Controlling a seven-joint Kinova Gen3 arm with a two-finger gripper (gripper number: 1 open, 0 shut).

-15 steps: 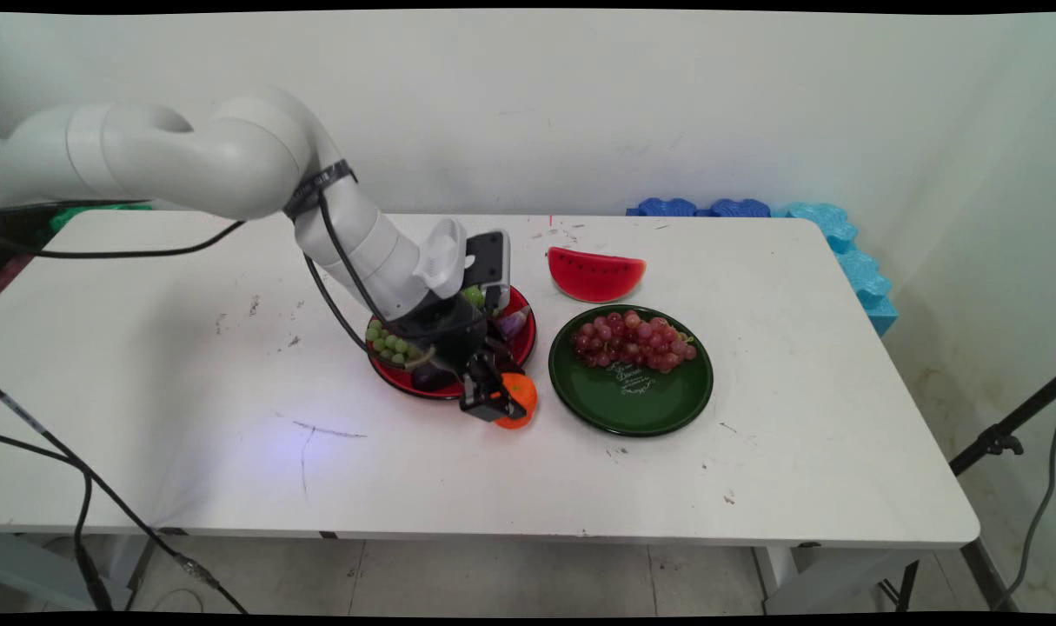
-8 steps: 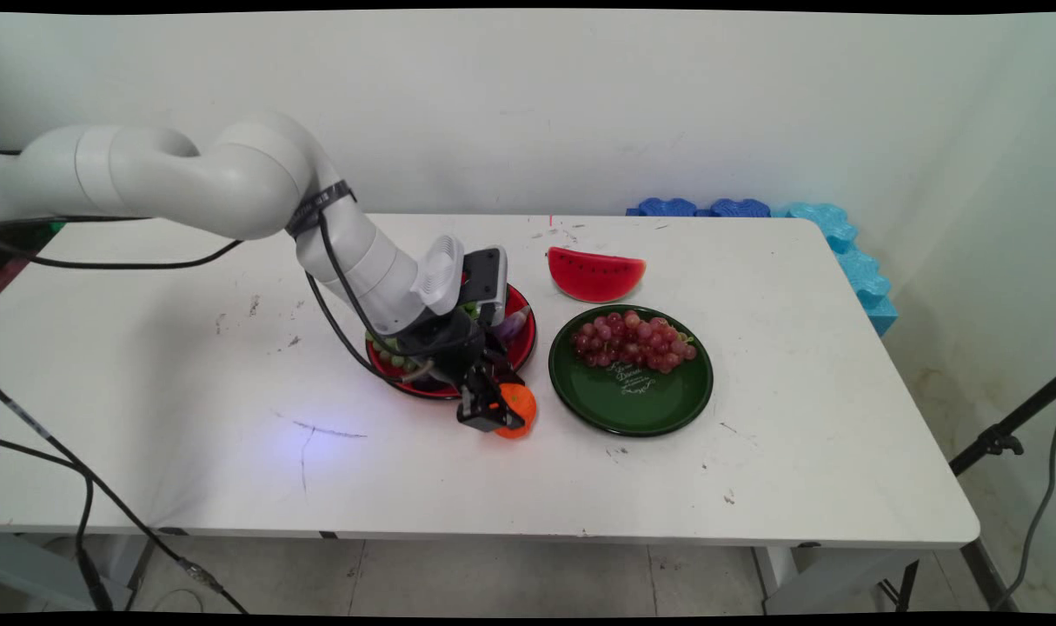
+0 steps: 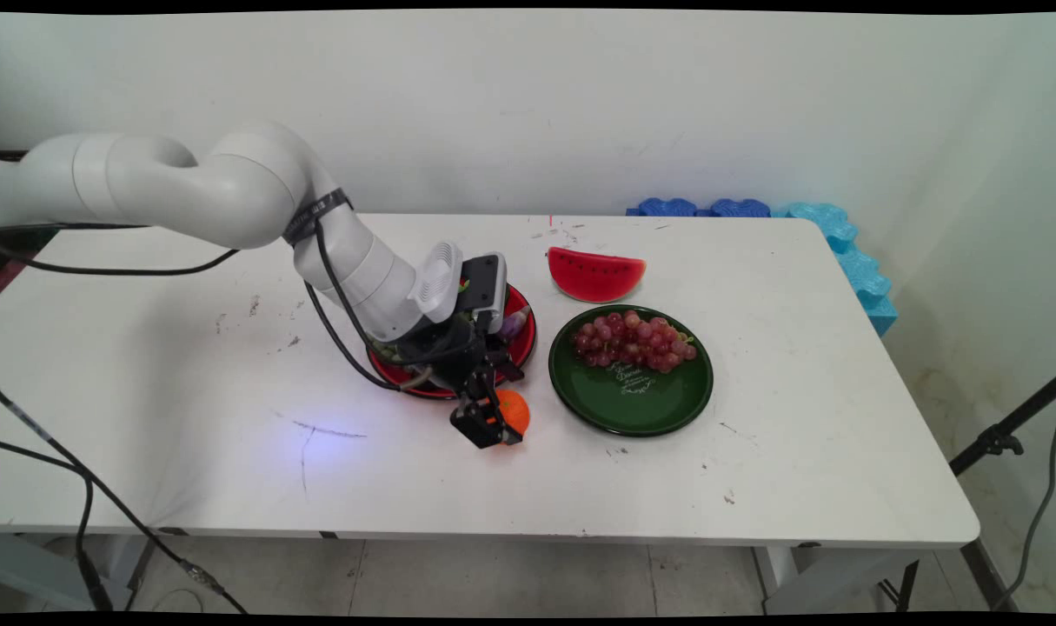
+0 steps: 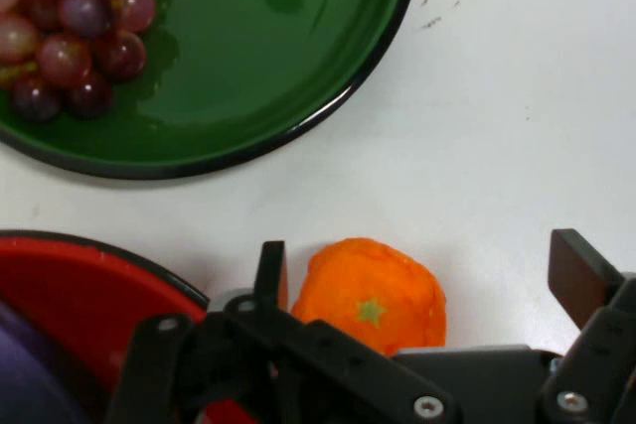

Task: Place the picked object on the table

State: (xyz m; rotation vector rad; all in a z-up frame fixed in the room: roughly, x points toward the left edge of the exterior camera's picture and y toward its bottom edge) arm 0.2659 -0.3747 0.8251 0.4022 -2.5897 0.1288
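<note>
One orange (image 4: 370, 297) sits on the table between the spread fingers of the gripper (image 4: 422, 270), not yet pinched or lifted.

Orange (image 4: 373, 300) between spread fingers (image 4: 270, 267) — green plate (image 4: 298, 76), grapes (image 4: 70, 27) beyond.

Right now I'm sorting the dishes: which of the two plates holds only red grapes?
The green plate, right of the orange; only red grapes lie on it. The red plate, under the arm, holds other pieces.
</note>
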